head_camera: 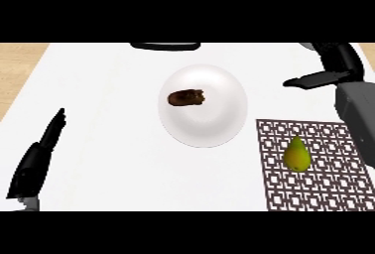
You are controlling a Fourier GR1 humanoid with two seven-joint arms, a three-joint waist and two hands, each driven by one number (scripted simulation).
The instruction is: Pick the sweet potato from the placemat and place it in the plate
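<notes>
Although due for pickup from the placemat (330,188), lies already in the plate (219,130): sweet potato (187,97), short and brown, a little left of the plate's middle, toward the counter's (110,99) far edge. Looks stiff and solid, moderately light, with a dull, rough skin unlikely to slip; not fragile. Best taken across the narrow waist, thumb on one side and fingers on the other, rather than by the rounded ends. May roll on the plate's smooth white surface if nudged.

On the placemat at the counter's near right corner, only a yellow-green pear (296,155), upright in the view, stem end toward the far edge.

Right hand (338,63) near the far right corner, well apart from plate and placemat, thumb spread toward the left, pinching nothing; fingertips partly cut off at the upper edge. Left hand (40,154) resting by the near left edge, fingers straight and pressed together, empty.

Hard to make out: a dark object (164,46) at the far edge, mostly cut off. Hidden too: the placemat's right margin, behind the right forearm.
</notes>
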